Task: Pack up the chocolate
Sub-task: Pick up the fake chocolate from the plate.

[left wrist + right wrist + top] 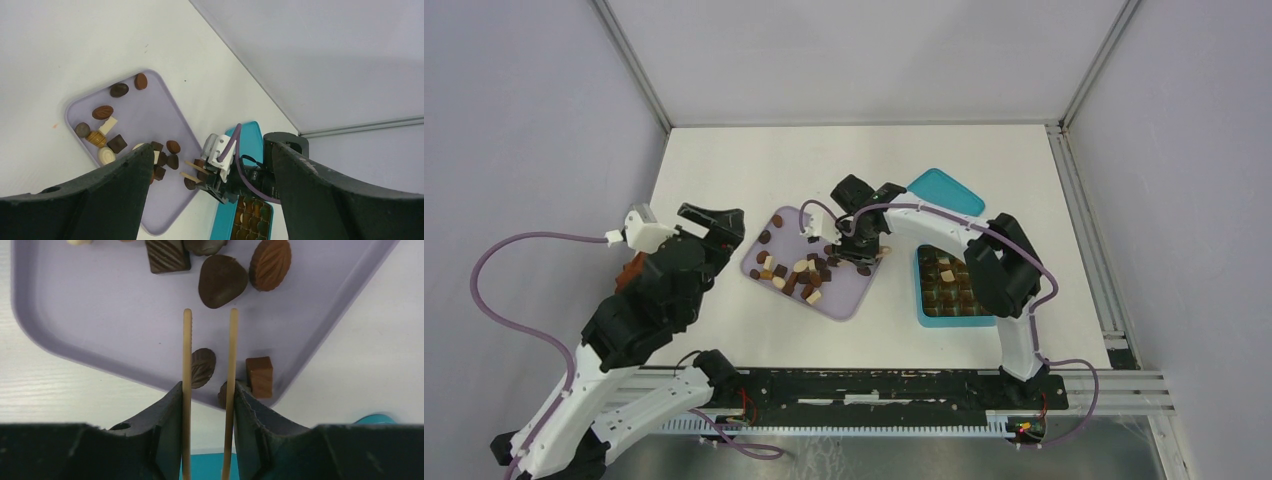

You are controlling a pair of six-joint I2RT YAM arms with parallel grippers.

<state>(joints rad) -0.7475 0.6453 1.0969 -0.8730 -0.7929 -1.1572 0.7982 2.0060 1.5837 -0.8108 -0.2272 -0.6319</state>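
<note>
Right arm arches leftward; right gripper (pixel 210 312) points down over lilac plastic tray (pixel 100 315), jaws narrowly parted above small brown chocolate pieces (pixel 202 367), clasping nothing. Beside the tray, left gripper (pixel 717 225) hangs raised, agape, empty.

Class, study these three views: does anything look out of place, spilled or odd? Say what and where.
One thing: a rust-brown lump lies on the table beside the left arm, off the purple tray. It is far bigger than any chocolate and partly hidden. Otherwise nothing stands out.
</note>
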